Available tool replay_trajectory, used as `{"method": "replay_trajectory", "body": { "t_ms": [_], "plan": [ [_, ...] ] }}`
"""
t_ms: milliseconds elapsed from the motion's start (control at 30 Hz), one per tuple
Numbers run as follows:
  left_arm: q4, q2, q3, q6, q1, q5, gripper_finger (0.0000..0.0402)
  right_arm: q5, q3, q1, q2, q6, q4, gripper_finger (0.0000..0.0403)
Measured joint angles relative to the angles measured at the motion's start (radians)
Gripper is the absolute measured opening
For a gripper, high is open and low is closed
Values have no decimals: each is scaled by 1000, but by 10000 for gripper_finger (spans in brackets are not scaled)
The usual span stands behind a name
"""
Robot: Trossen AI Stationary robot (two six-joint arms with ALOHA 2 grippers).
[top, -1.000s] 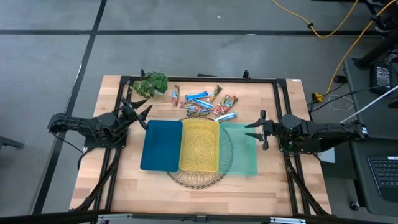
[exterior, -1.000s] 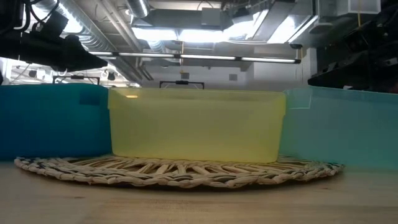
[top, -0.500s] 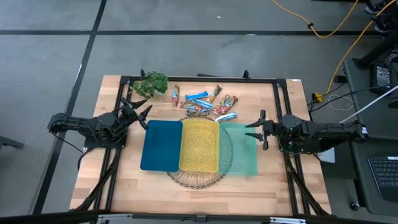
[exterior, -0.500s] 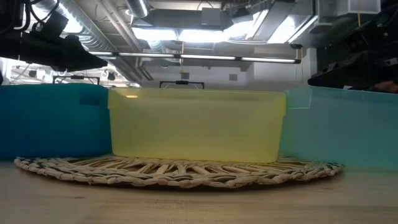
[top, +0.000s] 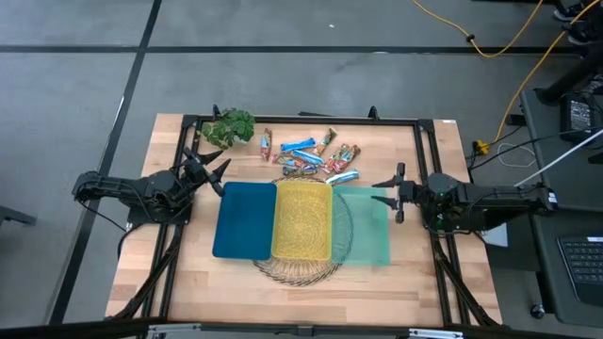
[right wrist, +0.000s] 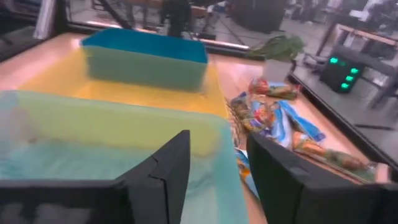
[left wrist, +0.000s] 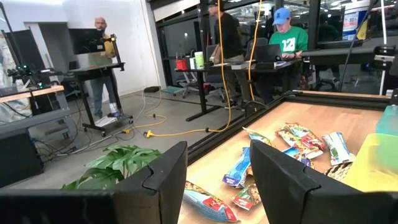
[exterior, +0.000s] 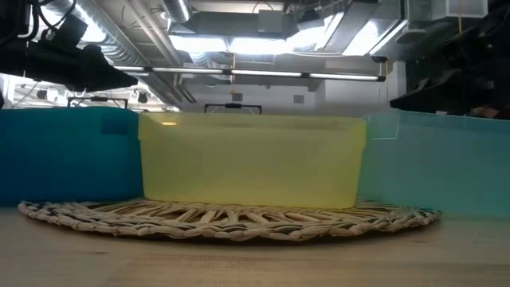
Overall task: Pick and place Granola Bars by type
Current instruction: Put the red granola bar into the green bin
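Three bins sat side by side on a woven mat (top: 300, 268): blue bin (top: 244, 218), yellow bin (top: 302, 219), pale green bin (top: 362, 224). All looked empty, so sorting had not begun. Beyond them, towards the table's far edge, the granola bars (top: 311, 156) lay in a loose pile, pointing every which way, beside a leafy plant (top: 229, 126). The right gripper (top: 395, 194) hovered at the green bin's outer edge, fingers parted and holding nothing, seemingly nearer the pile. The left gripper (top: 210, 172) waited beside the blue bin, likewise spread and bare.
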Motion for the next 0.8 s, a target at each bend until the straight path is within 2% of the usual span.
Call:
{"method": "replay_trajectory", "body": {
  "t_ms": [200, 400, 567, 700, 800],
  "plan": [
    [0, 0, 0, 0, 0, 0, 169, 3, 0, 0, 1, 213, 63, 161],
    [0, 0, 0, 0, 0, 0, 169, 4, 0, 0, 0, 293, 253, 161],
    [0, 0, 0, 0, 0, 0, 169, 12, 0, 0, 0, 411, 319, 161],
    [5, 0, 0, 0, 0, 0, 169, 12, 0, 0, 1, 422, 376, 161],
    [4, 0, 0, 0, 0, 0, 169, 70, 0, 0, 1, 453, 432, 161]
  ]
}}
